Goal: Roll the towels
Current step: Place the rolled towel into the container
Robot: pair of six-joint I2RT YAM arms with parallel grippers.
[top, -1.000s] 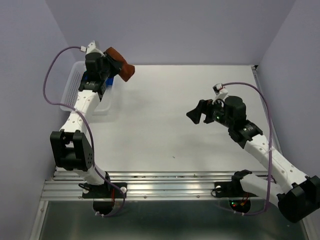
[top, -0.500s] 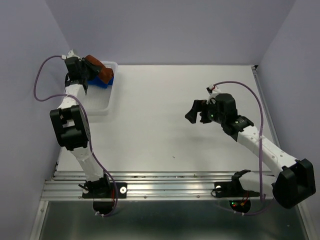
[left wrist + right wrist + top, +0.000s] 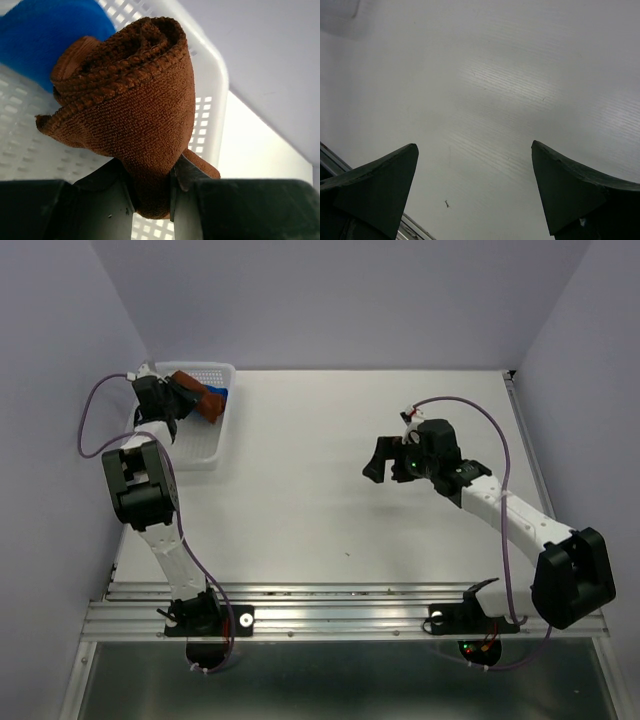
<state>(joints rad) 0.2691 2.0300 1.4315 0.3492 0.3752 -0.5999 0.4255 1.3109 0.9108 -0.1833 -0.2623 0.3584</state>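
Left wrist view has the left gripper [image 3: 150,186] clamped on the lower end of the rust-brown towel [image 3: 131,100]. The towel is already wound into a roll, and its coiled end points away from the fingers. Just beyond and to one side of the roll lies the royal blue towel [image 3: 52,32], down inside the white perforated basket [image 3: 212,80]. From overhead, the brown roll [image 3: 200,397] hangs over the basket's far end, close beside the blue one [image 3: 219,395]. Whether the two touch cannot be told.

The step in hand looks like setting the finished roll into the basket. To do it well, I would lower it until its side rests on the basket floor next to the blue towel, and only then part the jaws; a drop from height could let the coil spring loose. A loose flap hangs just beside one finger, so the withdrawal should go straight back along the fingers, not sideways, or that flap may drag and unwind the roll.

The right gripper [image 3: 474,146] hovers spread wide and empty over bare table [image 3: 330,440], well apart from the basket.
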